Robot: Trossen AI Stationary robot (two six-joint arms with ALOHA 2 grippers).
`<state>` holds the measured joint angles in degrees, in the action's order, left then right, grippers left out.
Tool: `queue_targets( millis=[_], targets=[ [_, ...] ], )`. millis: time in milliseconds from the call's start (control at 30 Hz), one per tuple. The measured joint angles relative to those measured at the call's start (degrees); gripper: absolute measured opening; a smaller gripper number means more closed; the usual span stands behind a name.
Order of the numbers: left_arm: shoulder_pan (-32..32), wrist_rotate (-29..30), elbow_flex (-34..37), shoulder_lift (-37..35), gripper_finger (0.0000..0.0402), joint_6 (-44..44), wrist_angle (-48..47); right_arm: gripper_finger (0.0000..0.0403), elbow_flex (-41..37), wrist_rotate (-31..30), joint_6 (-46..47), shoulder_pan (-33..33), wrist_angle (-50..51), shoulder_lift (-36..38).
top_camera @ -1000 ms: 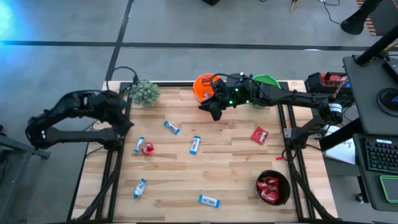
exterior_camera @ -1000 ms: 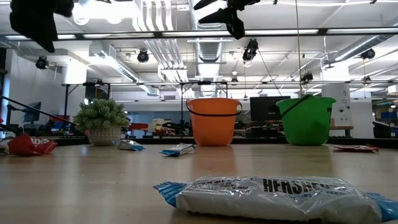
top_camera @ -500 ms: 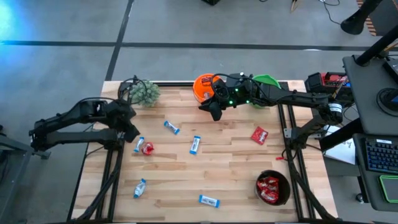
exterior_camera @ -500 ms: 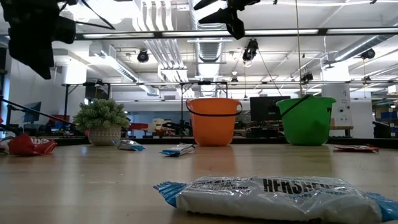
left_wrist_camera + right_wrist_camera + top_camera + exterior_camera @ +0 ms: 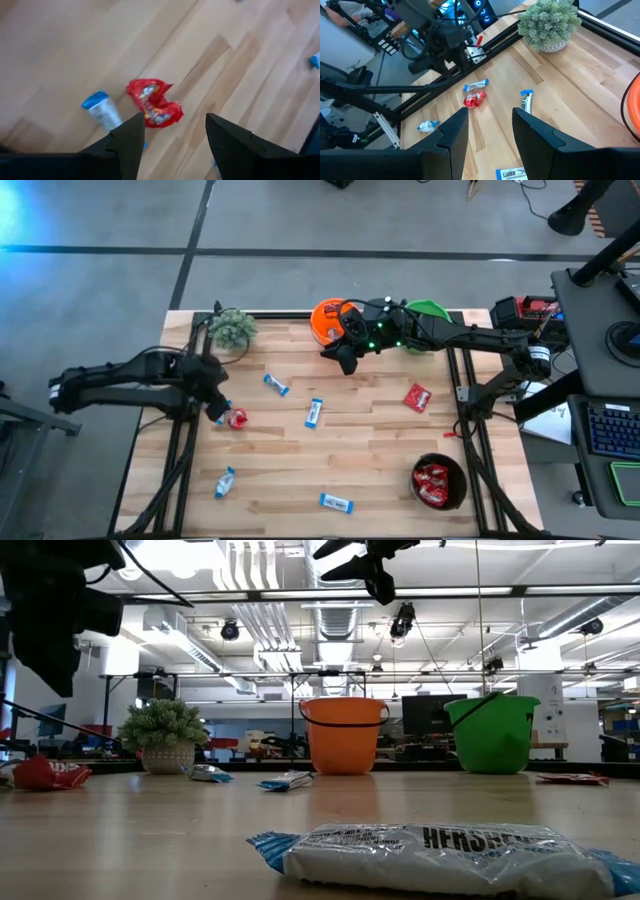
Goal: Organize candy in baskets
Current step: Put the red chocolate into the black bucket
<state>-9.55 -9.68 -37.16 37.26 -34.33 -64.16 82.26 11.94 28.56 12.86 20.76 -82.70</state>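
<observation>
Swung in from the surface's left edge over the past second: left claw (image 5: 219, 412), now hovering above a red packet (image 5: 238, 418) and a blue-and-white bar (image 5: 223, 412) lying side by side, fingers about half open with nothing between them. Seen past those fingers (image 5: 127, 142) in the left wrist view: the crumpled red packet (image 5: 155, 103), well apart from both tips, and the bar (image 5: 102, 108) just beside it. Unmoved over the same second: right claw (image 5: 345, 360), raised near the orange basket (image 5: 326, 319) at the surface's far edge, fingers (image 5: 451, 134) part-way apart and holding nothing.

Scattered on the wooden surface (image 5: 370, 450) in the high view: second bar (image 5: 276, 385), long axis on a diagonal; third bar (image 5: 314, 412) in the middle, lying nearly front to back; fourth bar (image 5: 224, 481) near the left front, tilted; fifth bar (image 5: 336, 503) at the front edge, lying nearly side to side and filling the low view's foreground (image 5: 440, 855). Alone on the right: another red packet (image 5: 417, 397). Piled in the black basket (image 5: 440, 482) at the right front corner: more red packets. Next to the orange basket: green basket (image 5: 430, 310), partly under the right arm. Potted plant (image 5: 233, 328) at the far left corner.
</observation>
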Motion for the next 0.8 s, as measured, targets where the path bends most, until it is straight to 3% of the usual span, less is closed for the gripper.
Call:
queue_targets(
  millis=[333,800],
  targets=[
    [9.1,1.5,3.9,1.5,0.0191,-5.8,5.6,0.0141,0.0,0.0,0.9,0.0,0.0,0.0],
    [13.7,3.8,6.2,7.7,0.0191,-6.4,11.6,0.0141,0.0,0.0,1.2,0.0,0.0,0.0]
  ],
)
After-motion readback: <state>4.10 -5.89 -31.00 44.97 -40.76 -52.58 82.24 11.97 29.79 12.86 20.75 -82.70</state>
